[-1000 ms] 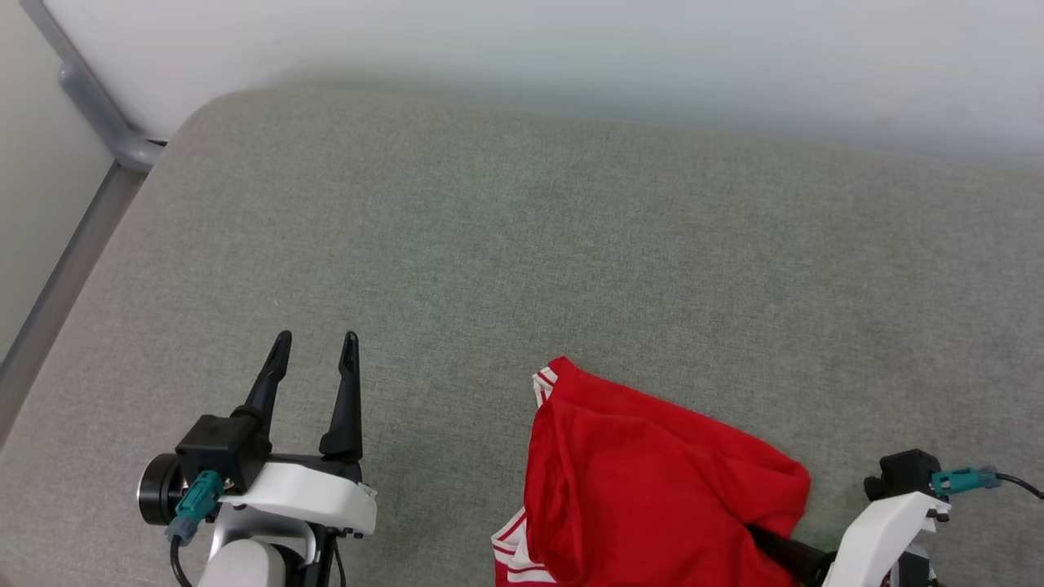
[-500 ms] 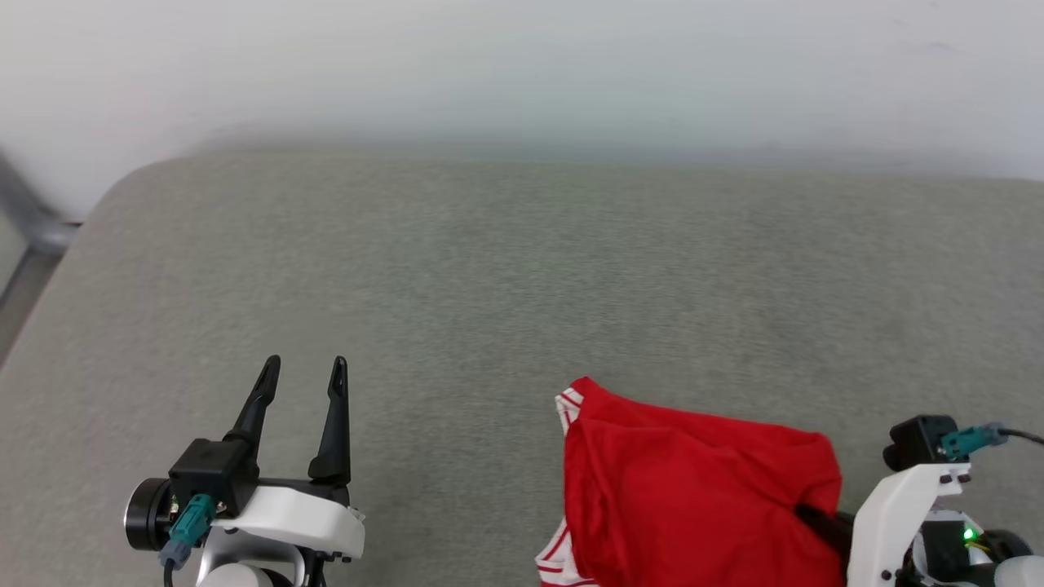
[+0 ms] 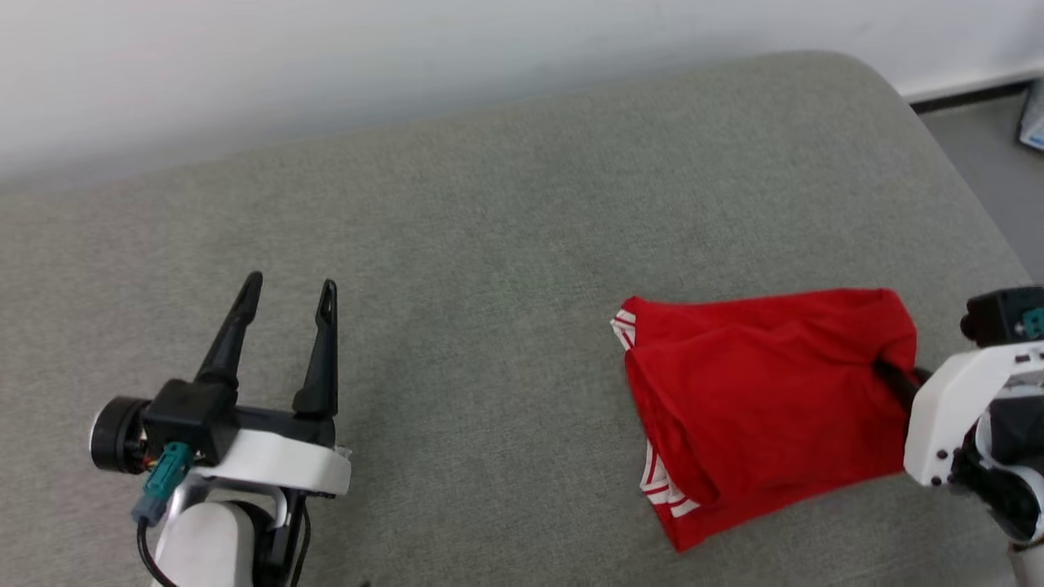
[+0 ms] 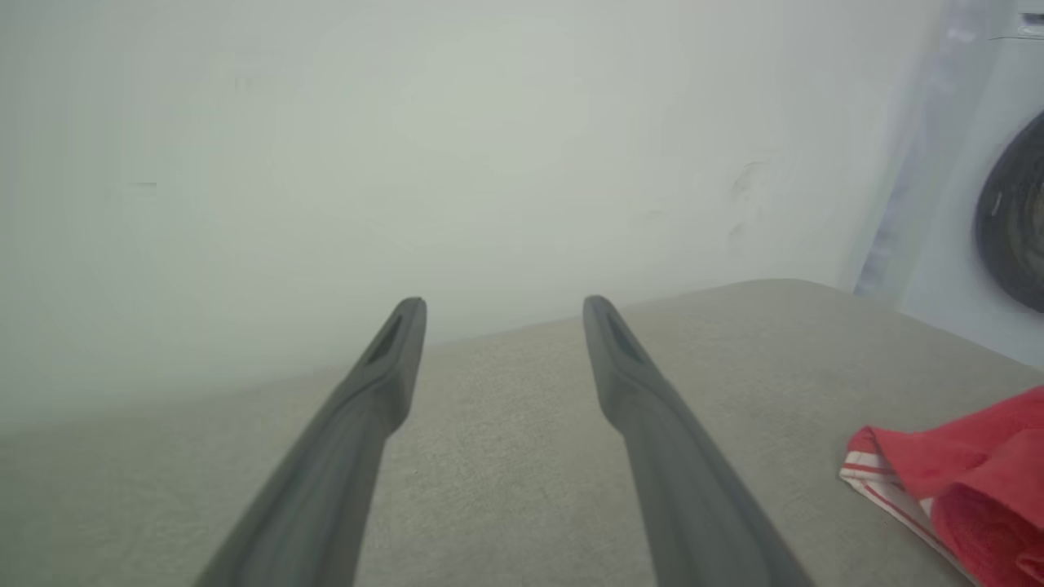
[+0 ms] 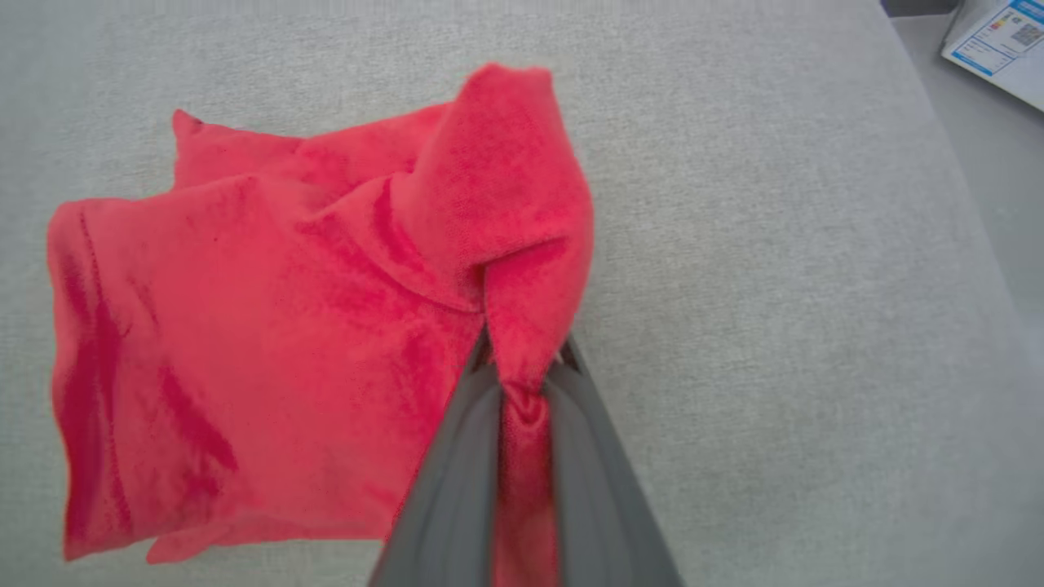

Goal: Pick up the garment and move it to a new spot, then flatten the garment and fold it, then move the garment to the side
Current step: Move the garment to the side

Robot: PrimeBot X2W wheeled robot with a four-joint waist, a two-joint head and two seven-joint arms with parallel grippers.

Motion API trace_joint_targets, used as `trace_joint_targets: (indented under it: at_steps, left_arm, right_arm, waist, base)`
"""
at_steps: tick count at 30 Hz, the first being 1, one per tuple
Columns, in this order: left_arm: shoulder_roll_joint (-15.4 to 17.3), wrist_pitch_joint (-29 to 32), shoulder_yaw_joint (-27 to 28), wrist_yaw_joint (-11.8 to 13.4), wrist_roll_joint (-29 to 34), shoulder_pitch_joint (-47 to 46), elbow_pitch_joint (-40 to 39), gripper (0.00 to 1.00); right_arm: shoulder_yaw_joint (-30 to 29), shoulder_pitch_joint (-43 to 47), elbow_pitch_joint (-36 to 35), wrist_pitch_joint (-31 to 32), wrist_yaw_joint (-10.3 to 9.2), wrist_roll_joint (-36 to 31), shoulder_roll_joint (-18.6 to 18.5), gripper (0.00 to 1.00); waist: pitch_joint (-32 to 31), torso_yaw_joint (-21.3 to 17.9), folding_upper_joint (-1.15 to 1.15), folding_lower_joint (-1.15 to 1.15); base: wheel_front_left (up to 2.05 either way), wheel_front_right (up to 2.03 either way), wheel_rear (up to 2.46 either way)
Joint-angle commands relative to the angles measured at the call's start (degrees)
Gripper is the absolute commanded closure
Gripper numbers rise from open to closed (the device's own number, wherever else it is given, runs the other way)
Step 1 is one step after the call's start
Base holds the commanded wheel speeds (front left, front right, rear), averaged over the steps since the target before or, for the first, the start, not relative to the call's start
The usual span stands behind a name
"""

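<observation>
While the right end effector (image 5: 524,355) pinches a fold of the garment (image 3: 758,391), the red cloth is bunched over the right part of the cushion (image 3: 489,244), striped trim showing. Left end effector (image 3: 291,284) is spread, well apart from it. A label is stuck on the white appliance — print too small to read. Grey fabric cushion; white wall (image 3: 326,65); washer (image 4: 1011,212) beyond.

Soft, even light; shadows faint. Left wrist view hazy, fingers (image 4: 367,424) blurred, perhaps defocus.
</observation>
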Motion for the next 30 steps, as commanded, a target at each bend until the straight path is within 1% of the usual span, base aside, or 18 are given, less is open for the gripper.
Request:
trace_joint_targets:
  at_steps: [1,5,7,9,13,18,19,20,22,25,29,30]
  left_arm:
    - [0.7,-0.1,-0.2,-0.1,0.5,-1.4,-0.8,0.00]
    - [2.4,-0.1,-1.9,-0.1,0.9,-4.8,-2.6,0.00]
    - [3.5,-0.1,-2.9,-0.1,1.1,-6.7,-3.5,0.00]
    - [4.9,-0.1,-4.1,-0.1,1.2,-8.7,-4.4,0.00]
    - [7.0,0.0,-6.2,-0.1,1.1,-12.8,-5.9,0.00]
    - [8.4,0.2,-8.6,-0.1,0.9,-16.7,-7.6,0.00]
    - [8.4,0.2,-8.6,-0.1,0.9,-16.7,-7.6,0.00]
    - [8.7,0.2,-9.5,-0.1,0.7,-17.8,-8.1,0.00]
    - [9.1,0.3,-10.2,-0.1,0.5,-18.9,-8.6,0.00]
    - [9.3,0.3,-10.6,-0.1,0.6,-19.6,-8.8,0.00]
    - [9.8,0.3,-10.9,-0.1,0.3,-20.5,-8.8,0.00]
    - [9.9,0.3,-11.0,-0.1,0.3,-20.6,-8.5,0.00]
  right_arm:
    - [0.1,-2.8,0.5,-1.3,-0.04,-0.7,-0.1,1.00]
    - [-0.6,-9.3,3.8,-4.7,-0.04,-2.5,-1.0,1.00]
    - [-1.5,-12.8,5.4,-6.2,-0.04,-4.0,-2.0,1.00]
    - [-2.5,-15.9,7.3,-7.4,-0.04,-5.0,-2.8,1.00]
    - [-7.0,-21.2,11.2,-9.3,-0.04,-7.3,-5.4,1.00]
    - [-14.1,-25.0,16.3,-10.6,-0.04,-11.0,-8.3,1.00]
    - [-14.1,-25.0,16.3,-10.6,-0.04,-11.0,-8.3,1.00]
    - [-15.9,-25.8,17.6,-11.7,-0.05,-12.7,-9.8,1.00]
    - [-17.9,-26.9,19.3,-13.1,-0.05,-12.9,-10.5,1.00]
    - [-18.8,-27.8,20.8,-14.8,-0.05,-13.5,-10.6,1.00]
    - [-19.9,-29.9,24.6,-18.6,-0.05,-14.1,-10.8,1.00]
    - [-20.0,-30.3,25.8,-19.4,-0.05,-14.7,-10.8,0.92]
  waist:
    - [5.7,-4.5,0.00,0.00]
    - [11.2,-6.1,0.00,0.00]
    - [14.4,-6.3,0.00,0.00]
    - [17.3,-6.3,0.00,0.00]
    - [22.2,-5.2,0.00,0.00]
    - [26.4,-3.4,0.00,0.00]
    - [26.4,-3.4,0.00,0.00]
    - [27.7,-2.6,0.00,0.00]
    - [29.1,-2.0,0.00,0.00]
    - [30.3,-1.6,0.00,0.00]
    - [32.0,-0.8,0.00,0.00]
    - [32.2,-0.6,0.00,0.00]
  base:
    - [0.00,0.00,0.00]
    - [0.00,0.00,0.00]
    - [0.00,0.00,0.00]
    - [0.00,0.00,0.00]
    - [0.00,0.00,0.00]
    - [0.00,0.00,0.00]
    - [0.00,0.00,0.00]
    - [0.00,0.00,0.00]
    - [0.00,0.00,0.00]
    - [0.00,0.00,0.00]
    - [0.00,0.00,0.00]
    - [0.00,0.00,0.00]
